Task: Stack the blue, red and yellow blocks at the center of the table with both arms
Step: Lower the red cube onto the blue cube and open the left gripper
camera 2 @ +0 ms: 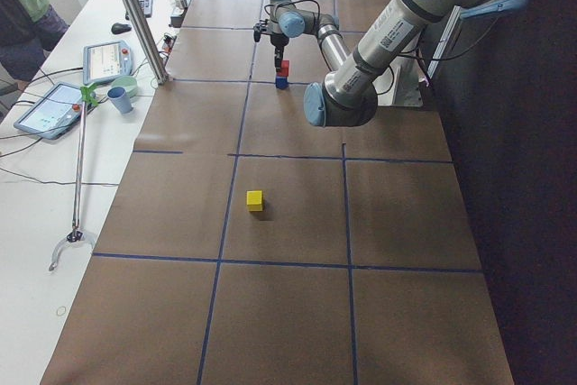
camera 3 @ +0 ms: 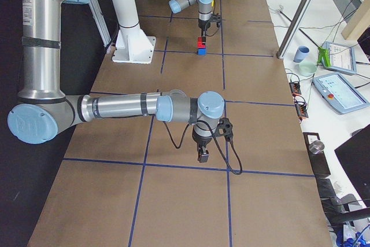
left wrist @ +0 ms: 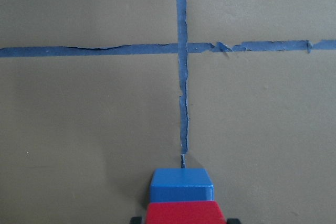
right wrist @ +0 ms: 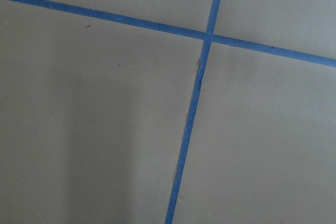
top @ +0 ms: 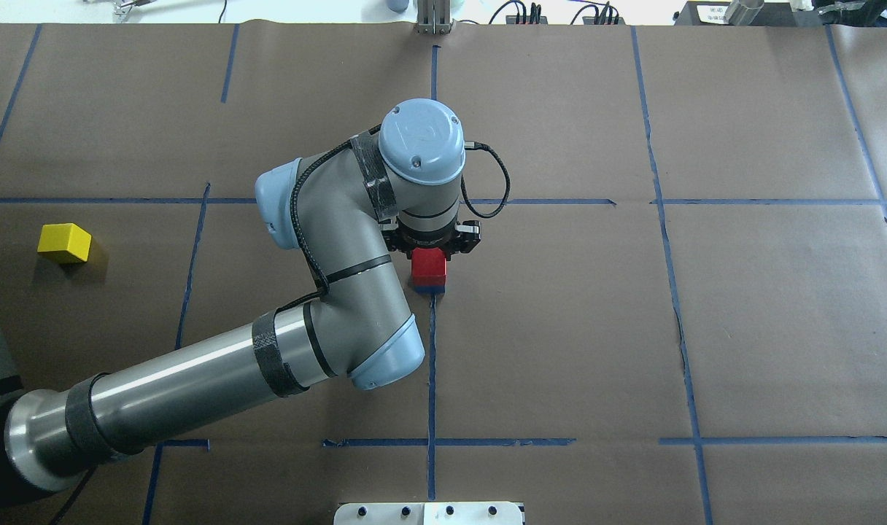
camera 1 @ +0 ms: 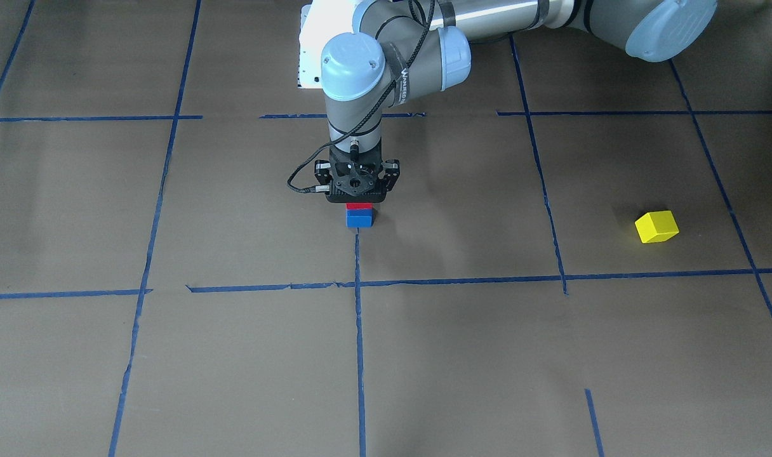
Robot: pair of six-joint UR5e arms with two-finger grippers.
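Note:
The red block (camera 1: 359, 205) sits on the blue block (camera 1: 359, 219) at the table's centre, a little short of where the tape lines cross. My left gripper (camera 1: 359, 203) points straight down over this stack, with its fingers close against the red block's sides (left wrist: 185, 213). The blue block (left wrist: 181, 185) shows under it in the left wrist view. The yellow block (top: 64, 243) lies alone far out on my left side, on the right in the front view (camera 1: 656, 226). My right gripper (camera 3: 202, 155) hangs low over bare table near the right end. I cannot tell whether it is open or shut.
Brown paper (top: 706, 328) with a blue tape grid (top: 431, 364) covers the table. Tablets, a cup and a grabber tool (camera 2: 77, 160) lie on the white side bench beyond the far edge. A white mounting post (camera 3: 124, 10) stands by the robot base.

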